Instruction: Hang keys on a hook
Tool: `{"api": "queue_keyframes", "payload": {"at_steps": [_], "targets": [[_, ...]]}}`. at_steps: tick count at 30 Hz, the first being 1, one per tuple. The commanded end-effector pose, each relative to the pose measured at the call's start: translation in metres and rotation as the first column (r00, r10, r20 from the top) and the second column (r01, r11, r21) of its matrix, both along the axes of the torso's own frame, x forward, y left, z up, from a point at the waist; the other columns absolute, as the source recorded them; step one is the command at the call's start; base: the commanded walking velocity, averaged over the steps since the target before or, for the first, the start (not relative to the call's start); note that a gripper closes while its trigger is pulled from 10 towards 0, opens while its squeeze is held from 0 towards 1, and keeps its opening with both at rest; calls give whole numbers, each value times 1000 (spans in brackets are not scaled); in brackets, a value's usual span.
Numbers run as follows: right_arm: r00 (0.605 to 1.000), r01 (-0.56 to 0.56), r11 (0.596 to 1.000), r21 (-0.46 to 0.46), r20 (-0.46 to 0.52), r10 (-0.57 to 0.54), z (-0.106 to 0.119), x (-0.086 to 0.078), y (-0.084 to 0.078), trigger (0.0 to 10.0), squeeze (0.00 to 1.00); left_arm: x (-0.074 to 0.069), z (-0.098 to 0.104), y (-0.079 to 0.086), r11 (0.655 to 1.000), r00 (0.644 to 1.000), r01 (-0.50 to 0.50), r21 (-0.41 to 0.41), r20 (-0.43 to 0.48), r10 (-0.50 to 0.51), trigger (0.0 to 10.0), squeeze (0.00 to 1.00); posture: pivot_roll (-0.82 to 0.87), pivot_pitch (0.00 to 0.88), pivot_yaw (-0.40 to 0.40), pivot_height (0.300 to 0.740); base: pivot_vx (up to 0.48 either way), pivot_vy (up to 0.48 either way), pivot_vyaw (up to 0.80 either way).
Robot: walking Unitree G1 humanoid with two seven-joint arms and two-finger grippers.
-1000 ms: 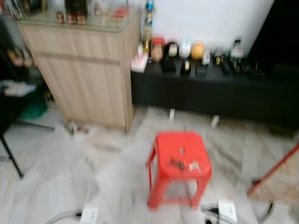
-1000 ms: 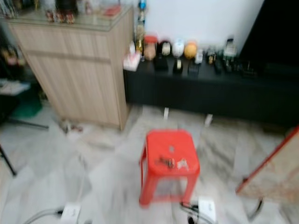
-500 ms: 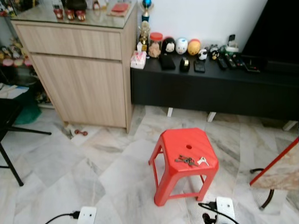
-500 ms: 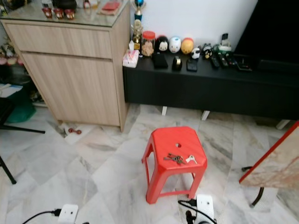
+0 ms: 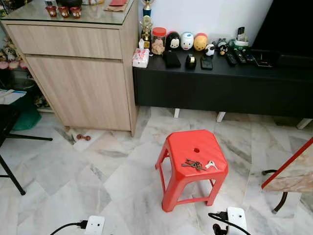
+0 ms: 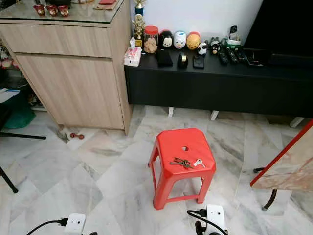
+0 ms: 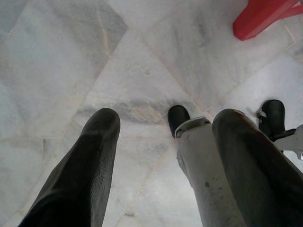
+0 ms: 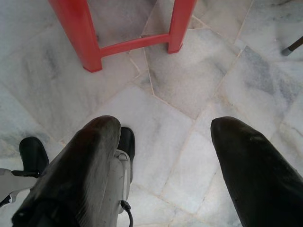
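The keys (image 5: 197, 164) lie loose on the seat of a red plastic stool (image 5: 193, 147), towards its near right edge, on the marble floor (image 5: 73, 171). Behind stand a wooden cabinet (image 5: 80, 78) and a black low unit (image 5: 220, 88). The left gripper (image 7: 165, 156) and right gripper (image 8: 163, 156) hang released, fingers spread, over the floor tiles

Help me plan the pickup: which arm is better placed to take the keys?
Right, probably. The keys lie on the red stool, right of centre; the right gripper, jaws open, hangs nearer its legs.
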State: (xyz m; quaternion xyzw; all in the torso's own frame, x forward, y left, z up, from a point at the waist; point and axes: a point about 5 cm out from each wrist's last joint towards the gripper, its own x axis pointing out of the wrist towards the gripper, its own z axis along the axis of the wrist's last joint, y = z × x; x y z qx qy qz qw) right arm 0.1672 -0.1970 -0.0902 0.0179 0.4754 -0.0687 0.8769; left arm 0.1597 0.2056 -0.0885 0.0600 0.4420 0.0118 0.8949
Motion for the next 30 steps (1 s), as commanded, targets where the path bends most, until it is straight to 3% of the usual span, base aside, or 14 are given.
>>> {"api": "queue_keyframes", "payload": {"at_steps": [1,5,11,30], "targets": [[1000,-7,1000,2,-5,7,0,-1,-2,10000,0,-5,-2,1,1000,1000,-3,-5,-26,3,10000,0,3,63,-68,740,0,0,0],[1000,-23,1000,8,0,23,0,-1,0,10000,0,-6,-3,1,1000,1000,-7,-10,-31,6,10000,0,3,63,-68,740,0,0,0],[1000,-31,1000,1,5,31,0,0,-2,10000,0,-7,-3,0,1000,999,3,-14,-39,-3,10000,0,6,60,-71,740,0,0,703],[1000,-16,1000,11,6,16,1,-3,-12,10000,0,-12,-6,-4,999,997,33,-23,-63,-35,10000,0,17,34,-70,740,0,0,0]]}}
